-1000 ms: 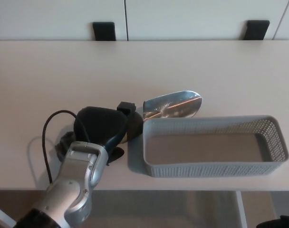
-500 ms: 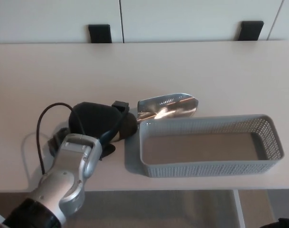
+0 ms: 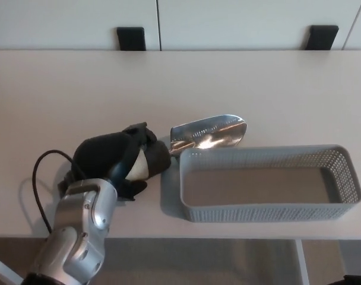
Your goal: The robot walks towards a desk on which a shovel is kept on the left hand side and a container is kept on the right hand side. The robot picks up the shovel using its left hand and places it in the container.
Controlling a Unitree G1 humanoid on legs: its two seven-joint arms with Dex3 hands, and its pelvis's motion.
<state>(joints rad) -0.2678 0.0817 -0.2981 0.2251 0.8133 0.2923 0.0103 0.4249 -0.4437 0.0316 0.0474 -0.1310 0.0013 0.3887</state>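
A shiny metal shovel is held just above the desk, its scoop pointing right and its pale handle inside my left hand. That black hand is shut on the handle, left of the container. The grey mesh container stands at the front right of the desk with nothing in it. The scoop's tip sits just behind the container's back rim, outside it. My right hand just shows at the bottom right corner.
The pale desk stretches wide behind the shovel. Two black brackets stand against the white wall at the back. A black cable loops from my left forearm near the desk's front edge.
My left hand has drawn back slightly to the left and turned, showing the pale handle in its grip. The scoop has shifted a little left with it. The camera has shifted a little.
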